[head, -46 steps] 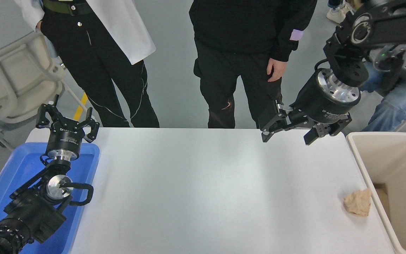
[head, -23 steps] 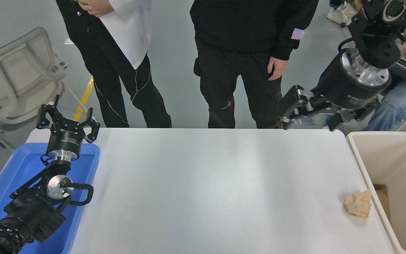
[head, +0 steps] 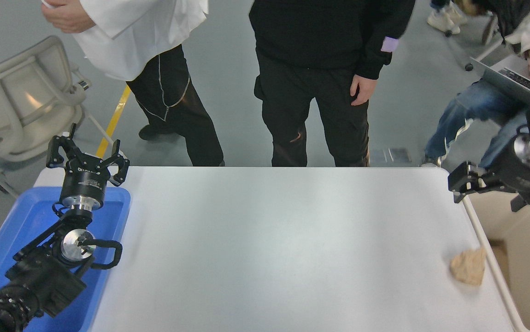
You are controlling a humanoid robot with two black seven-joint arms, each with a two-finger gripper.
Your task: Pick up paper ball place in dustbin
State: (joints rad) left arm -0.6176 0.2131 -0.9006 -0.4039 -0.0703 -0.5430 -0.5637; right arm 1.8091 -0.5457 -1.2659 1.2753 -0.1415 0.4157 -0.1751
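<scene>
Head view shows the paper ball (head: 468, 272) lying untouched on the table (head: 265, 249) just beside the dustbin (head: 486, 249), while the right gripper (head: 491, 190), jaws wide and empty, has swung from mid-table to hover above the bin's far corner, so pickup hasn't begun; the left gripper (head: 87, 154) sits parked, open

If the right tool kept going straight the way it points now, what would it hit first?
Probably the dustbin rim or the table edge beside it: the right tool, open above the dustbin rim, points almost straight down. The paper ball lies nearer the camera, though depth is unclear.
</scene>
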